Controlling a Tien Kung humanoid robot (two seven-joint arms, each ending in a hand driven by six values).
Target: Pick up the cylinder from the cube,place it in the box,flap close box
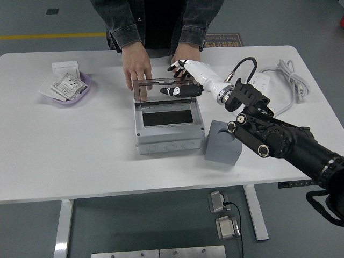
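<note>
The cylinder isn't anywhere I can spot; the cube (222, 142) sits right of the box with its round top socket mostly hidden behind the arm, and the dark inside of the box (169, 124) is too murky to tell what's in there. The box is grey, near the middle of the desk (80, 145), with its clear lid (164, 88) tilted up at the back edge. The right robot hand (181, 80) is white and black, reaching in from the right. Its thumb lies across the lid's front face and its fingers go behind the top right edge, so it's loosely pinching the lid rather than hanging free.

A person stands at the far side, one hand (136, 69) with its fingers behind the lid's left part, the other hand (185, 54) just behind the robot hand.

Off to the left there's a purple bowl (71, 91) with paper packets in it, and a white cable (287, 80) is coiled at the far right.
</note>
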